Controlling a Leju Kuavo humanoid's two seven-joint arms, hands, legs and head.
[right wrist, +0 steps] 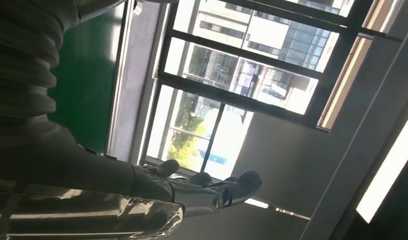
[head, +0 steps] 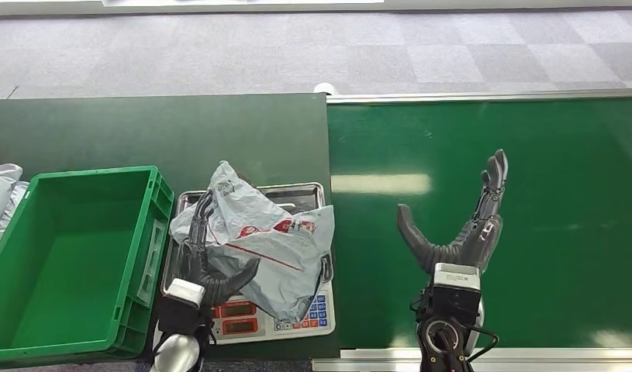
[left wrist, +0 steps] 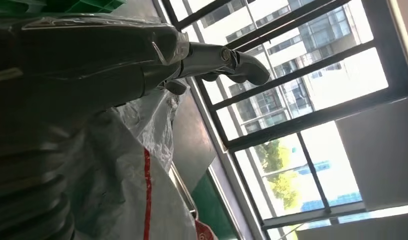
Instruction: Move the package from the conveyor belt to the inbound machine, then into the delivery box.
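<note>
A crumpled grey plastic package [head: 266, 240] with red print lies on the steel pan of the weighing machine [head: 301, 191]. My left hand [head: 208, 260] hovers over the package's left side, fingers stretched along its edge and thumb reaching across its lower part. In the left wrist view the fingers [left wrist: 212, 55] are straight, with the package [left wrist: 121, 190] below the hand. My right hand [head: 460, 232] hovers over the green conveyor belt [head: 545, 194] to the right of the machine, fingers spread and holding nothing. The right wrist view shows this hand [right wrist: 191, 192] open too.
A green delivery crate [head: 153, 232] stands just left of the machine, with nothing inside it. More grey bags [head: 2, 190] lie at the far left edge. The machine and crate sit on a dark green table [head: 142, 132]. Grey carpet lies beyond.
</note>
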